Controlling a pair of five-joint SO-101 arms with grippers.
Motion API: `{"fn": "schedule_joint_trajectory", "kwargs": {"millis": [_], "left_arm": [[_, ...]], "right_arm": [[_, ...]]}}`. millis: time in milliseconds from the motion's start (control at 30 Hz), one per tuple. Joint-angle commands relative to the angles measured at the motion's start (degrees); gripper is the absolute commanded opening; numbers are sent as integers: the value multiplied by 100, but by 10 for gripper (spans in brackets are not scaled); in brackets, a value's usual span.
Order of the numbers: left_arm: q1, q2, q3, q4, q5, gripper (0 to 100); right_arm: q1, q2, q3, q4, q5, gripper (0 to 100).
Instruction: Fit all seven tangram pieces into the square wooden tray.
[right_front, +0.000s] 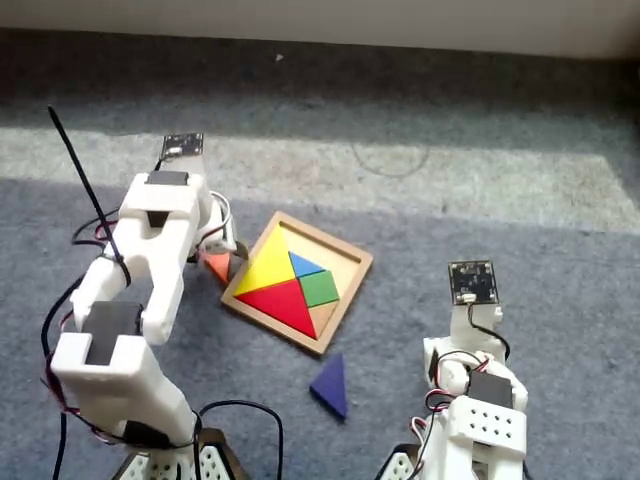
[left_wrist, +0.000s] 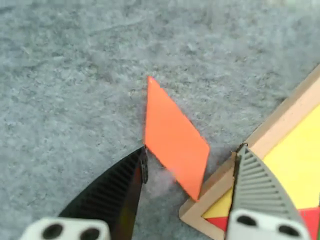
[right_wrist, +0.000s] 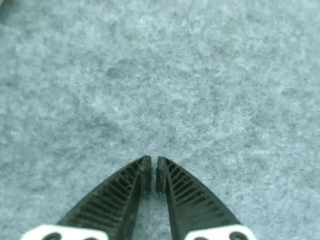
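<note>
A: Orange parallelogram (left_wrist: 175, 135) status?

B: Outside the tray (left_wrist: 280, 122), on the grey tabletop (left_wrist: 65, 75), just beside the tray's outer edge. One corner looks to touch the rim. The high view puts it (right_front: 214, 265) by the left corner of the tray (right_front: 349, 303), under the left arm.

A: Left tool?

B: Left tool (left_wrist: 193, 150) is spread and straddles the piece. The dark finger is at one edge of it, the grey finger is over the tray rim. No pinch yet.

A: So the step in hand is picking up the parallelogram.

B: That's the read. Already seated: yellow triangle (right_front: 262, 268), red triangle (right_front: 280, 300), blue triangle (right_front: 303, 264), green square (right_front: 320, 288). Bare wood shows along the tray side farthest from the left arm.

A: What does the next move need?

B: The grey finger looks likely to land on the rim, not the piece. The tool probably needs shifting away from the tray, or the piece nudging clear, before closing. Then lift, rotate to match the gap, lower flat.

A: Anything else loose?

B: Dark blue triangle (right_front: 331, 386) on the tabletop in front of the tray, apart from it. It's nearer the right arm.

A: Right tool?

B: Right tool (right_wrist: 152, 172) is pressed together, holding nothing, over bare tabletop.
</note>
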Motion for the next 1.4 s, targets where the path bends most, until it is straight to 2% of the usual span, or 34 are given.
{"fn": "schedule_joint_trajectory", "kwargs": {"millis": [0,167,300,600,733,1000,1367], "left_arm": [[-22,760,-1182,695,193,269],[-48,1560,-2132,1495,193,267],[-127,1710,-2334,1662,193,260],[-101,1710,-2325,1644,-123,44],[-101,1701,-2369,1644,-185,5],[-40,629,-2378,1635,-1143,5],[1007,66,-2413,1609,-3930,5]], "right_arm": [[75,-48,-13,-57,62,35],[75,-48,-13,-57,62,35],[75,-48,-13,-57,62,35],[75,-48,-13,-57,62,35],[75,-48,-13,-57,62,35],[75,-48,-13,-57,62,35],[75,-48,-13,-57,53,35]]}}
